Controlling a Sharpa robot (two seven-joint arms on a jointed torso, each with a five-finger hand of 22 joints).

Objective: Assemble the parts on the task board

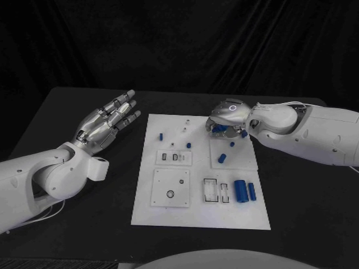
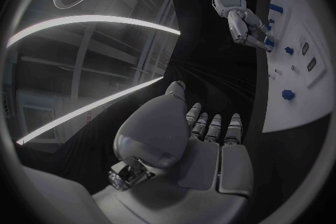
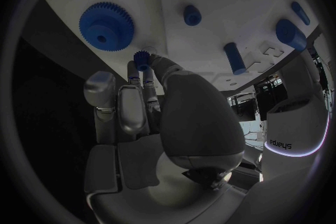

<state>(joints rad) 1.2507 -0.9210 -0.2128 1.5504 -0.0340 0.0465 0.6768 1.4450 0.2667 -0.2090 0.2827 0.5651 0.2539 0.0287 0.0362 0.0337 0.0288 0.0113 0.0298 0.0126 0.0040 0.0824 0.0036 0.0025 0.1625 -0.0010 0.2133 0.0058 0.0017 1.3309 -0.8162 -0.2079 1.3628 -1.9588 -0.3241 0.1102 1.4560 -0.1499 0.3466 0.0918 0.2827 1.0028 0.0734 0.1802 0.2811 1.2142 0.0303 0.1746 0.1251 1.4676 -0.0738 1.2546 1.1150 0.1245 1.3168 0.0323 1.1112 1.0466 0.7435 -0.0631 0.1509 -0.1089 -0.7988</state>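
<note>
While the left robot hand hovers spread and empty, the right robot hand pinches a small blue toothed gear.

task board: 1 | hands: 2 | blue parts: roughly 8

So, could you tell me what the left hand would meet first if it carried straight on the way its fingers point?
Probably nothing: the left hand is open beside the task board, fingers aimed past its far corner over bare black table. Height is unclear.
</note>
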